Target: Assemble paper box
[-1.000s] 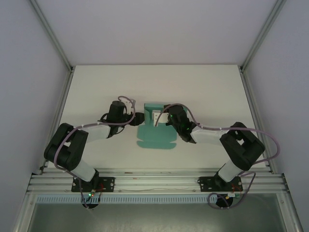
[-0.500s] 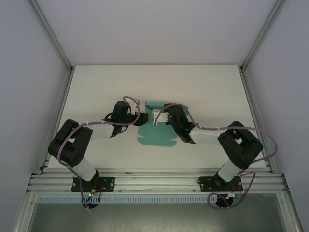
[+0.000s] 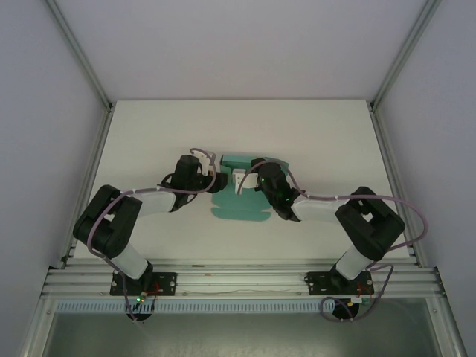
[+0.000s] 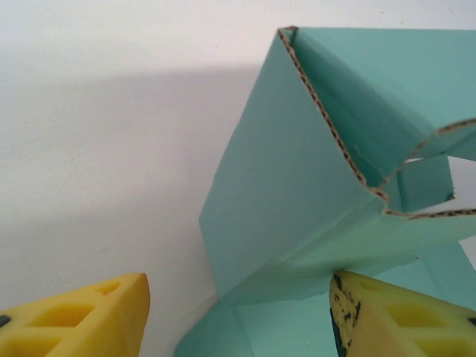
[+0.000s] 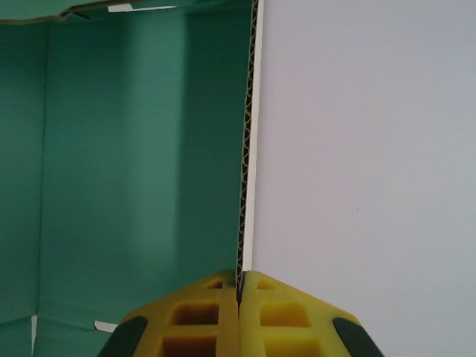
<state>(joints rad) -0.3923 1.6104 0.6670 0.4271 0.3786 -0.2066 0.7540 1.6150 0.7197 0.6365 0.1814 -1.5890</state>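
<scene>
The teal paper box (image 3: 236, 210) lies near the middle of the table (image 3: 320, 134), a little toward the near edge. It is partly folded: the base sheet is flat on the surface, with a scalloped flap pointing at the near edge, and panels stand up at its far end. The 2 arms reach in from the near corners and meet over that far end. The left gripper (image 3: 216, 178) is at the box's left side and the right gripper (image 3: 240, 181) is just beside it, over the raised panels. In the right wrist view the 2 yellow fingers are pressed together on the thin corrugated edge of an upright wall, pinching it. The green inner face lies to one side of that edge and bare white table to the other. In the left wrist view the jaws stand apart and grip nothing. A tilted panel with a wavy cut edge rises between them. Its lower fold comes right up to 1 finger, and whether they touch cannot be told. The other finger is well clear of the card, over bare table.
</scene>
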